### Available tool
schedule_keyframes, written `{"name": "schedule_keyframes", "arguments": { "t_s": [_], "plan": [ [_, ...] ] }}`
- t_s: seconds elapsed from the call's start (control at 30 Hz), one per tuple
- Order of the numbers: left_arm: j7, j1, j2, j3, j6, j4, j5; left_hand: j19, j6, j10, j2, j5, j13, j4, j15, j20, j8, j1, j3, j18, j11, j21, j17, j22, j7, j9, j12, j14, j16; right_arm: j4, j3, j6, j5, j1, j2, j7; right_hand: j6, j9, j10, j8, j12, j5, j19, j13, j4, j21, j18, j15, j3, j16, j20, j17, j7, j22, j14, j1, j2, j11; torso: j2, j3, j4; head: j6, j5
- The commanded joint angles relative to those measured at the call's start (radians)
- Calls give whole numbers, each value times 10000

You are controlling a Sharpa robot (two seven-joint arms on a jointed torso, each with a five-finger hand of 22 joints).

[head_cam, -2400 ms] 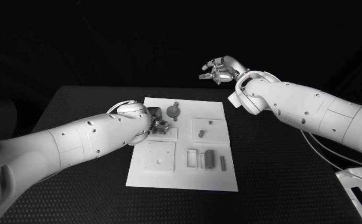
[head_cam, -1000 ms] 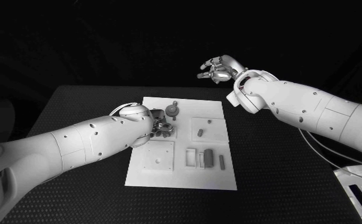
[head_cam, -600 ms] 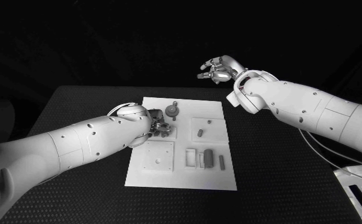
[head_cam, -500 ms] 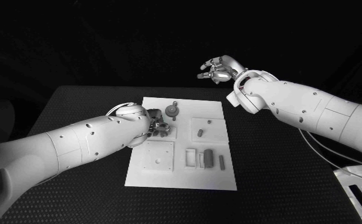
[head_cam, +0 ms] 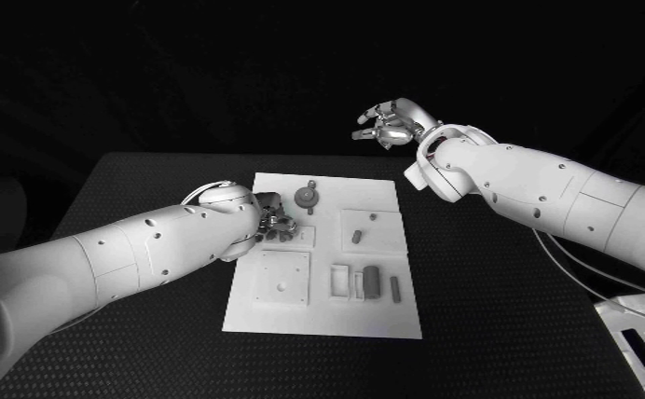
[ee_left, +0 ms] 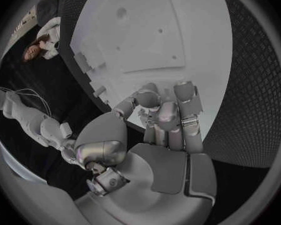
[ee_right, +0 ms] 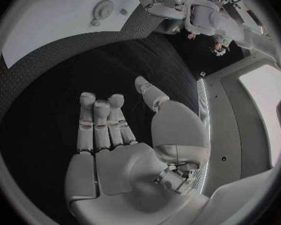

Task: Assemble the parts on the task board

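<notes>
The white task board [head_cam: 322, 320] lies mid-table. On it are a round grey part with a stem [head_cam: 308, 198], a small peg [head_cam: 359, 236] in a square recess, a square plate [head_cam: 283, 278] and upright pieces in slots [head_cam: 373, 282]. My left hand [head_cam: 274, 223] hovers low over the board's left side, its fingers [ee_left: 168, 116] bent down toward the board's [ee_left: 165, 40] edge and its thumb closed in against them; what is under the fingertips is hidden. My right hand [head_cam: 389, 125] is raised beyond the table's far edge, and its palm [ee_right: 125, 167] is bare with the fingers partly bent.
The black table [head_cam: 498, 306] extends on both sides of the board. My left forearm [head_cam: 148, 254] crosses the table's near left. A pale object [head_cam: 629, 320] sits at the right edge. The right wrist view shows the board [ee_right: 59, 22] from far off.
My left hand and forearm have edged slightly to the left over the board's left side. The right hand has stayed in place.
</notes>
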State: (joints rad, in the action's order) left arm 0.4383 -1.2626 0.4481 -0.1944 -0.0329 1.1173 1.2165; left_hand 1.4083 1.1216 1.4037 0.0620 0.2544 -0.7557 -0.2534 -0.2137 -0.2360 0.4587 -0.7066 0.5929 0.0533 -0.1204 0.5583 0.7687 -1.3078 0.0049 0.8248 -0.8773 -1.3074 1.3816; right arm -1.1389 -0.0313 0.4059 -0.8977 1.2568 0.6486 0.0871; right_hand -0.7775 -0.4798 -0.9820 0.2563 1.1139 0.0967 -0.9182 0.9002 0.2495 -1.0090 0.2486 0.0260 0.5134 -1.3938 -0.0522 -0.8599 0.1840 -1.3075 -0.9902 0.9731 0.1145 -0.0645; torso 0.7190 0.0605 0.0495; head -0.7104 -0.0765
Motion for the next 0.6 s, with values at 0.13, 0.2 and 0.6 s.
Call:
{"name": "schedule_keyframes", "arguments": {
  "t_s": [0.13, 0.2, 0.6],
  "plan": [
    [88, 43, -73, -38, -66, -96, 59, 51, 427, -74, 484, -34, 15, -187, -77, -44, 15, -395, 129, -160, -28, 47, -13, -195, -183, -8, -34, 60, 63, -24, -6, -102, 1, 1, 6, 53, -24, 11, 1512, 54, 38, -19, 56, -11, -13, 40, 132, 9, -19, -63, -30, 17, 65, -13, 61, -67, -35, -154, 4, -3, -2, 17, 8],
    [79, 44, -79, -39, -64, -92, 121, 48, 426, -77, 502, -68, 20, -190, -75, -41, 11, -394, 121, -161, -26, 46, -22, -194, -181, -6, -35, 63, 66, -21, -6, -102, 1, 1, 0, 54, -24, 12, 1512, 54, 39, -19, 56, -12, -14, 40, 132, 8, -20, -63, -30, 18, 65, -13, 61, -68, -34, -154, 3, -2, -2, 18, 9],
    [7, 44, -96, -39, 213, -98, 196, 45, 424, -80, 558, -181, 32, -229, -74, -42, 1, -424, 113, -159, -25, 48, -49, -193, -180, 1, -42, 69, 78, -27, -6, -100, 1, 1, 10, 48, -23, 19, 1513, 57, 42, -20, 56, -17, -23, 41, 132, 8, -22, -66, -30, 22, 66, -14, 63, -78, -33, -155, 7, -5, -5, 26, 2]
  ]
}}
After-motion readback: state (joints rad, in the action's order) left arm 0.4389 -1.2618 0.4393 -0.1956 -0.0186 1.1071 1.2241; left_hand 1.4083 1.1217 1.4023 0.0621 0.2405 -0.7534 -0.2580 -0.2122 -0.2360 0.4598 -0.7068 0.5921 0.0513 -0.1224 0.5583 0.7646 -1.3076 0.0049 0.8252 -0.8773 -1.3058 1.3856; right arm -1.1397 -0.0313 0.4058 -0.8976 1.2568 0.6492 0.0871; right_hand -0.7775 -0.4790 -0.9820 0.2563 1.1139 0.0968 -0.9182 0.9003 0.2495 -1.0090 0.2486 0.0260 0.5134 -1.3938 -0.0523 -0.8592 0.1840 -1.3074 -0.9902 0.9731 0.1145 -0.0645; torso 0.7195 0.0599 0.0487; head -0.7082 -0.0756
